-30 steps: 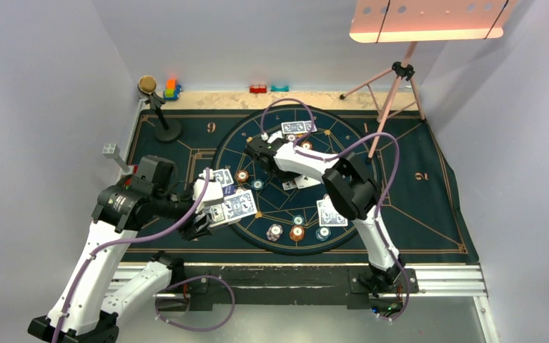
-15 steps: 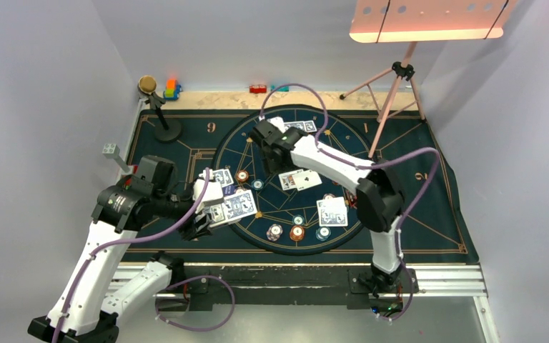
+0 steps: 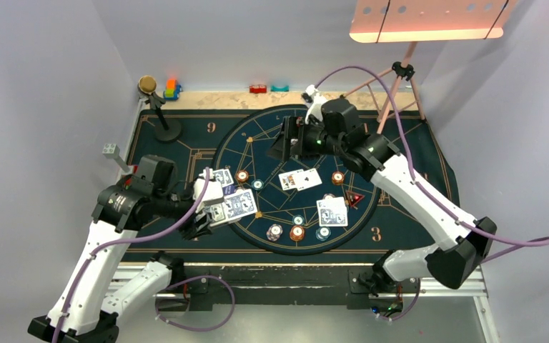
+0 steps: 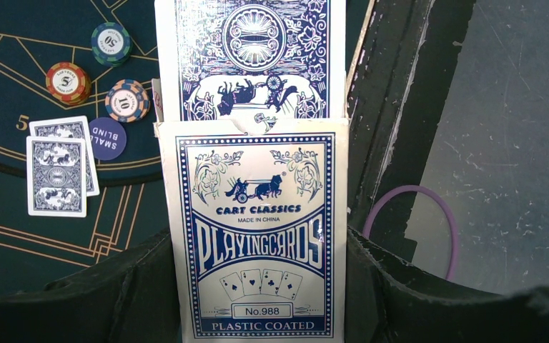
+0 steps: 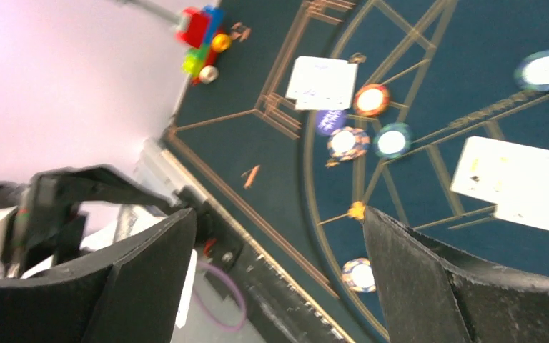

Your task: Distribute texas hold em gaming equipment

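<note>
My left gripper is shut on a blue-and-white playing card box, with a patterned card sticking out of its top. It hovers at the round mat's left edge. Beside it lie two face-down cards, a small blind button and three chips. My right gripper is open and empty over the mat's far side, jaws wide apart. Face-up cards lie mid-mat, a face-down pair to the right, and chips along the near rim.
Toy blocks and a stand with a round base are at the far left. More blocks line the far edge. A tripod stands far right. A metal rail runs along the near edge.
The right arm has swung from the mat's left-centre to its far side while its jaws opened wide. The face-up cards now lie uncovered mid-mat. The left arm has not moved.
</note>
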